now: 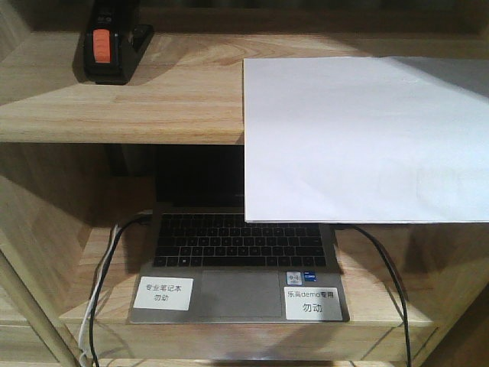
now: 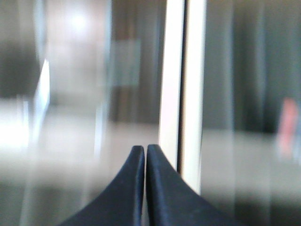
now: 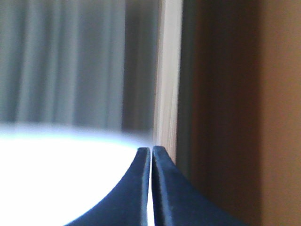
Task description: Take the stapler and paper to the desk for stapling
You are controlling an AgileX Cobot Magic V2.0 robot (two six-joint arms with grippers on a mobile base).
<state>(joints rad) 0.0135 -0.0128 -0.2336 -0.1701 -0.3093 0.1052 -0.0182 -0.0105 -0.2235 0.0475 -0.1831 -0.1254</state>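
Observation:
The black stapler [image 1: 107, 46] with its orange-red patch stands at the back left of the upper shelf board [image 1: 153, 99]. The white paper [image 1: 359, 138] lies over the right of that board and juts out past its front edge, covering part of the laptop's screen. In the right wrist view the paper [image 3: 56, 179] spreads bright white to the left of my right gripper [image 3: 151, 149], whose fingers are shut on nothing, a white sliver showing between them. My left gripper [image 2: 145, 148] is shut with nothing in it, away from the shelf. Neither gripper shows in the front view. The desk is out of view.
An open laptop [image 1: 237, 267] sits on the lower shelf with two white labels [image 1: 163, 293] [image 1: 312, 303] on its palm rest. Cables [image 1: 99, 290] [image 1: 386, 267] run down both sides. A brown wooden panel [image 3: 244, 94] stands close on my right gripper's right. A pale upright post [image 2: 181, 70] rises behind the left gripper.

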